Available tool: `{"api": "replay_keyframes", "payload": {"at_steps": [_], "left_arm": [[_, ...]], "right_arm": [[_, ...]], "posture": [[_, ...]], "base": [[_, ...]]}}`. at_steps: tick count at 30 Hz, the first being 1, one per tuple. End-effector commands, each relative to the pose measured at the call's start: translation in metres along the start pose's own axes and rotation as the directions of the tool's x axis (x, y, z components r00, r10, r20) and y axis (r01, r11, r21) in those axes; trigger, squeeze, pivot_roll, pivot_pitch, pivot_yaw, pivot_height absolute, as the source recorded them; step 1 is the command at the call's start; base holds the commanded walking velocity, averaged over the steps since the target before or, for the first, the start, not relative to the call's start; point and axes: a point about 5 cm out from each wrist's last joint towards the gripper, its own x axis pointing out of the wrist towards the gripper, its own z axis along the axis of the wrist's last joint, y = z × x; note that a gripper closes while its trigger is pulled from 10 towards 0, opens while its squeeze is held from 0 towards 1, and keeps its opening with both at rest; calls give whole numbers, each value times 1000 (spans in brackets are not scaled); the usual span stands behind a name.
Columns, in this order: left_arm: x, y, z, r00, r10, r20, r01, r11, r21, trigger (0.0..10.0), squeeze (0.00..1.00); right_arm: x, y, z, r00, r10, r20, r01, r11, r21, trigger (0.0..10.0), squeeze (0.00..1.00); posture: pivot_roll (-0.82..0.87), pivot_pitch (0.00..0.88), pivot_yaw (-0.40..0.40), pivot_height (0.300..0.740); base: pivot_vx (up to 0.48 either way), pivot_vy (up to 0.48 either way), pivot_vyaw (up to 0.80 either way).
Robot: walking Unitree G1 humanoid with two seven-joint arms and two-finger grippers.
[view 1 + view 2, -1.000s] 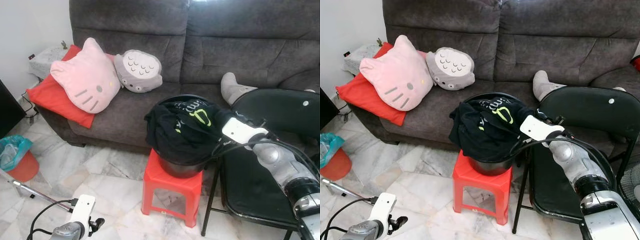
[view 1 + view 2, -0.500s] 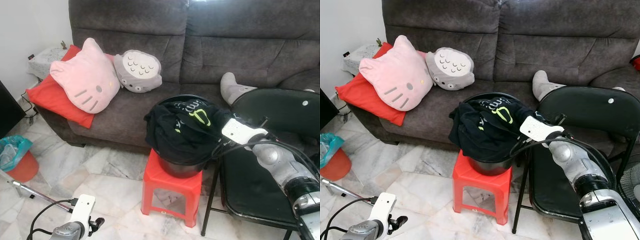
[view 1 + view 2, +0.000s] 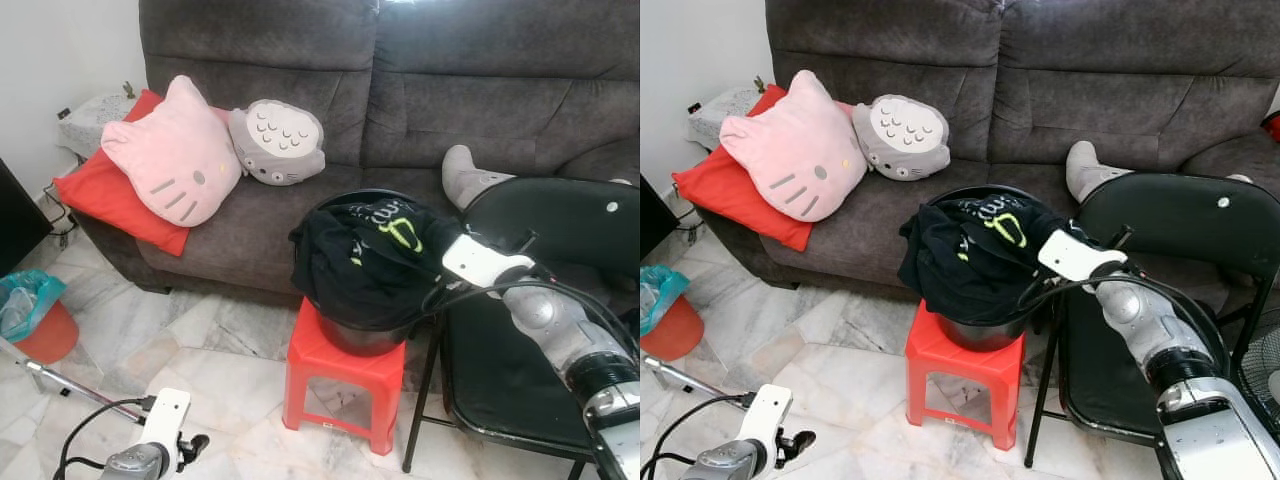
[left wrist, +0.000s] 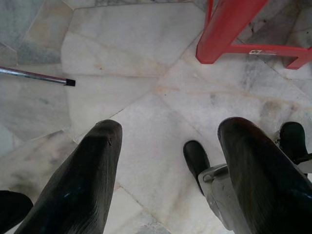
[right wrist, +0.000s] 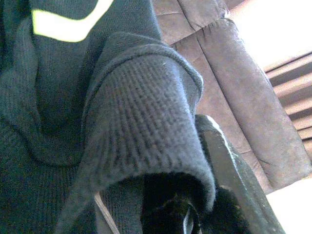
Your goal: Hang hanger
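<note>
Here, right tool (image 3: 447, 262) against black garment (image 3: 360, 262)

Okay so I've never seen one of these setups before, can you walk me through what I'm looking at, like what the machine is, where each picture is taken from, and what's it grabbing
This is a walking humanoid robot in a living room. Two pictures come from cameras in its head, looking down and forward; the other two come from cameras on its wrists.

In the head views, a grey sofa carries a pink cat cushion and a grey plush. In front stands a red stool bearing a black tub heaped with black clothing. A black folding chair is beside it.

The right hand reaches into that clothing; its wrist view shows dark knit fabric draped over the fingers, so its grip cannot be judged. The left hand hangs idle and open above the marble floor.
</note>
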Motion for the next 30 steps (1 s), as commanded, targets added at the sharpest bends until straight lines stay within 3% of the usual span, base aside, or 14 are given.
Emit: {"api": "replay_keyframes", "payload": {"at_steps": [1,3,4,6,13,18,22,26,30], "left_arm": [[-2,6,-4,1000,19,-8,-19,1000,-5,10000,0],[-2,5,-4,1000,21,-7,-21,1000,-6,10000,0],[-2,5,-4,1000,21,-8,-21,1000,-7,10000,0],[-2,5,-5,1000,21,-9,-21,1000,-6,10000,0],[-2,5,-6,1000,23,-9,-23,1000,-11,10000,0],[-3,5,-8,999,33,-8,-34,999,-25,10000,0],[-3,5,-8,999,35,-8,-35,999,-26,10000,0],[-2,5,-7,999,39,-7,-39,999,-29,10000,0],[-2,5,-5,999,41,-3,-41,999,-32,10000,0]], "right_arm": [[1,-8,5,997,-80,6,79,990,116,0,0],[0,-17,13,984,-178,21,168,958,234,0,0],[-1,-24,20,968,-251,29,229,919,322,0,0],[-3,-30,31,947,-315,61,268,881,389,10000,0],[-17,-44,84,838,-505,207,327,768,551,10000,0],[-33,-33,124,792,-540,285,286,740,608,10000,0],[-38,-29,130,794,-552,255,283,706,649,10000,0],[-38,-23,126,815,-539,213,297,703,646,10000,0],[-37,-29,123,821,-542,180,320,698,640,10000,0]], "posture": [[-60,0,26,740],[-60,0,26,740],[-65,0,24,740],[-65,0,24,740],[-61,0,14,740],[-51,0,11,740],[-52,0,10,740],[-51,0,13,740],[-60,0,13,740]], "base": [[0,0,0],[0,0,0],[0,0,0],[0,0,0],[0,0,0],[0,0,0],[0,0,0],[0,0,0],[0,0,0]]}}
